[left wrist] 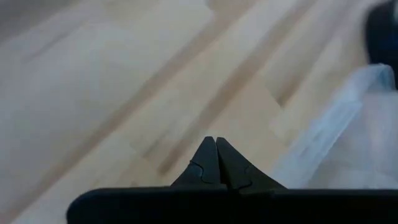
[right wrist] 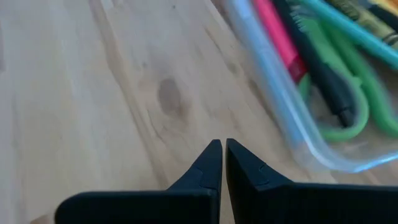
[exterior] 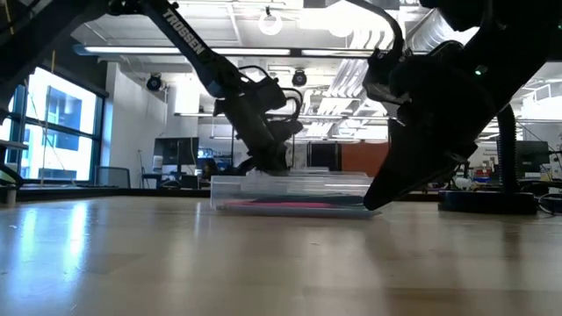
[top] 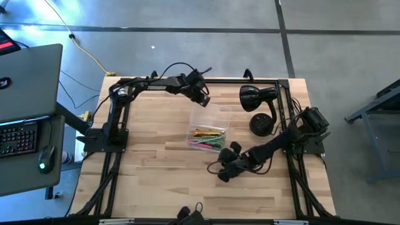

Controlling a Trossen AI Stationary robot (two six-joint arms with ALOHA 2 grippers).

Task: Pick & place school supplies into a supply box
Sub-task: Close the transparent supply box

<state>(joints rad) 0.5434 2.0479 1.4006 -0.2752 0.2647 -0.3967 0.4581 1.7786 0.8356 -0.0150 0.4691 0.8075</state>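
You're working over a grey concrete floor (top: 187, 15) crossed by dark seams, with a yellow cable (top: 87, 53) trailing along it. Left of the wooden table (top: 162, 181) you have a grey desk (top: 25, 81) carrying a keyboard (top: 15, 137) and a mouse (top: 44, 156). Far behind, tall windows (exterior: 53, 132) on the left admit daylight; ceiling lights (exterior: 272, 22) glow among exposed ducts, and monitors (exterior: 176, 149) line the far benches.

Clear supply box (top: 209, 129) lies mid-table; pencils, pens (top: 207, 134) and green-handled scissors (right wrist: 348, 118) lie inside.
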